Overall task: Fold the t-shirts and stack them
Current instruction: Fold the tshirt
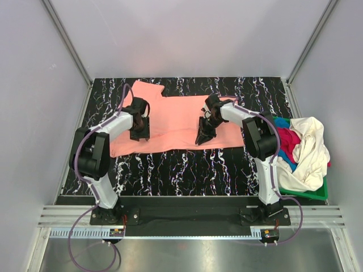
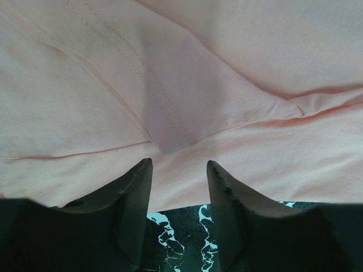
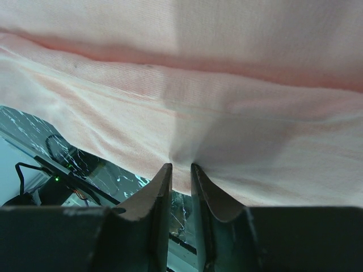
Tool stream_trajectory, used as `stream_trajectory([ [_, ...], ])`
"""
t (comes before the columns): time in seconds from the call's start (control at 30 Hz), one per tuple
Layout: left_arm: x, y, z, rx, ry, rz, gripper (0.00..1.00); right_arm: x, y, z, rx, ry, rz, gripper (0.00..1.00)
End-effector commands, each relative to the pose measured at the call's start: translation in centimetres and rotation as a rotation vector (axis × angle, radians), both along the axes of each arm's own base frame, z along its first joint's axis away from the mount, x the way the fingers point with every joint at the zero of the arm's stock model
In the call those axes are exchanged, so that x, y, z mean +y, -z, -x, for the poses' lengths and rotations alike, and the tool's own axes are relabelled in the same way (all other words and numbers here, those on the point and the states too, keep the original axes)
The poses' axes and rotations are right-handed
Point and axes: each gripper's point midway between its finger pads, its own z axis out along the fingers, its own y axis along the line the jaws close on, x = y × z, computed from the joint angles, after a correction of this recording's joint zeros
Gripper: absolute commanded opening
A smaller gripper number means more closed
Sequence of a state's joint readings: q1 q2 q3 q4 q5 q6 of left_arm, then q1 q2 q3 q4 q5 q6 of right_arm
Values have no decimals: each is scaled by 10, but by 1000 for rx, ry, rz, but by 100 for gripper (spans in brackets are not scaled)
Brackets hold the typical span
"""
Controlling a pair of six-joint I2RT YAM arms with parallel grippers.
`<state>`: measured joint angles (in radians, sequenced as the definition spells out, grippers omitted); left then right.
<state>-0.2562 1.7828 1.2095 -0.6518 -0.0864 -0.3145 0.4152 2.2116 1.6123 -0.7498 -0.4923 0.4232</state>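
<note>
The salmon-pink t-shirt (image 1: 176,113) lies spread across the table (image 1: 170,170), from its middle toward 12 o'clock. The right gripper (image 1: 203,137) is slightly open over the shirt's 6 o'clock edge. The left gripper (image 1: 140,135) is unclenched, jaws apart over that edge toward 9 o'clock. Both should bite the cloth fully, then lift evenly toward 12 o'clock, keeping the fold straight.

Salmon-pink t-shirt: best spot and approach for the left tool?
Probably the near edge of the salmon-pink t-shirt, just ahead of the open left tool, approached from the near side, low over the table. The shirt lies flat, so that edge is the one free lip. The right tool is slightly open over the same edge further along.
</note>
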Motion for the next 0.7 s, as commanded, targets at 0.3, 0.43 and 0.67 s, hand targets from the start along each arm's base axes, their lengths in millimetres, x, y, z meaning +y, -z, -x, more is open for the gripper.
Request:
stream_trajectory([
  [0.3,0,3,-28,-35,-20,-32,36,-9,8,7,5,-13,44,27],
  [0.43,1,6,-31,-37,-22,-37,26,-9,8,6,4,-15,42,27],
  [0.67,9,-6,-37,-61,-36,-90,4,-9,8,6,8,-14,42,27],
])
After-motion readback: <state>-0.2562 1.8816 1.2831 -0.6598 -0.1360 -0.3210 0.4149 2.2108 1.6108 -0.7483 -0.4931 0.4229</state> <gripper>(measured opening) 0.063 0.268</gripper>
